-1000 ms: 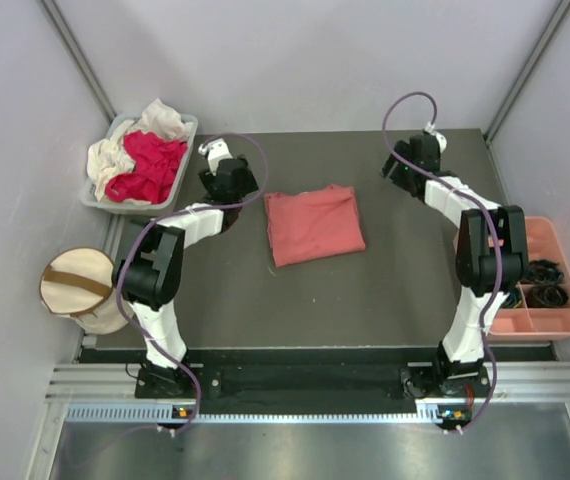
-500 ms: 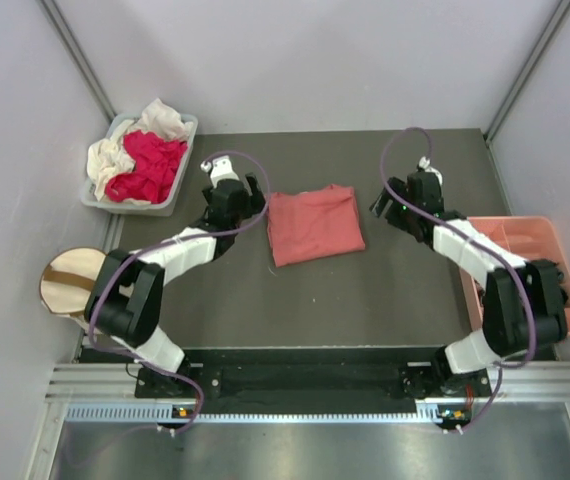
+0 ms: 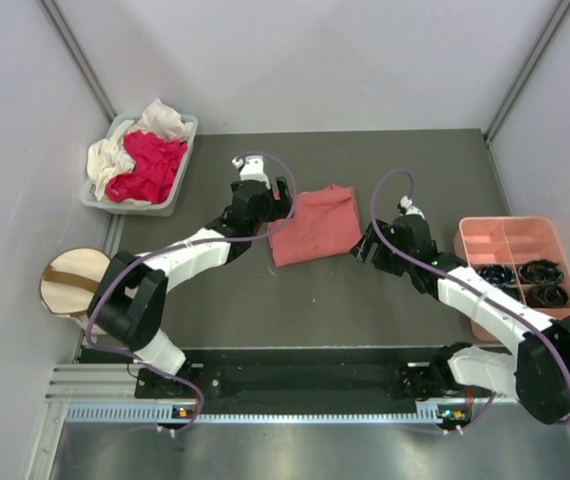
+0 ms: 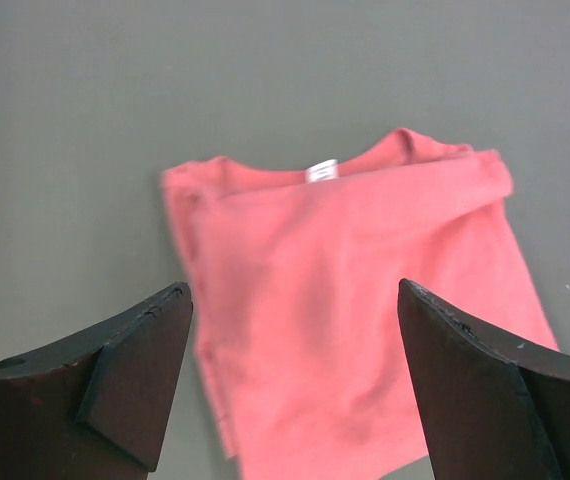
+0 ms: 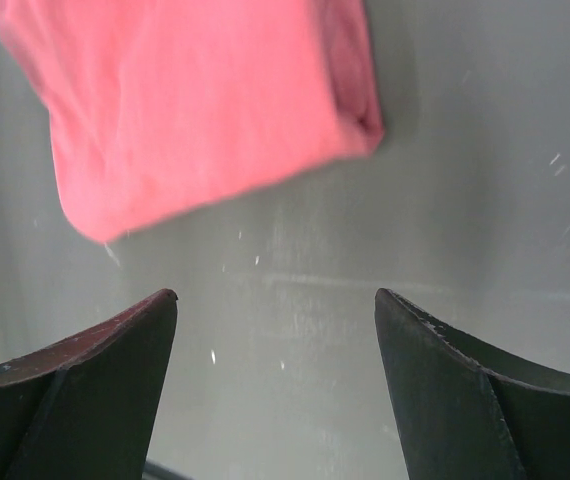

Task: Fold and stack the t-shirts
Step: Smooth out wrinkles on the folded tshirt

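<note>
A salmon-pink t-shirt (image 3: 315,225) lies folded into a rough rectangle mid-table, its white neck label (image 4: 321,171) showing in the left wrist view. My left gripper (image 3: 281,205) hovers at the shirt's left edge, open, its jaws spanning the pink cloth (image 4: 355,300) with nothing between them. At the shirt's right edge my right gripper (image 3: 366,246) is open too, over bare table just short of the cloth (image 5: 195,110). A magenta-red t-shirt (image 3: 150,165) and a cream-white t-shirt (image 3: 115,155) lie crumpled in a grey bin (image 3: 185,128) at the back left.
A rigid pink compartment tray (image 3: 513,240) holding dark items sits at the right table edge. A cream drum-shaped bin with a brown strap (image 3: 70,282) stands off the table's left side. Grey walls close in the back and sides.
Both arms have moved closer to the folded pink shirt, the left to its left edge, the right to its right edge. Both grippers stay open.
</note>
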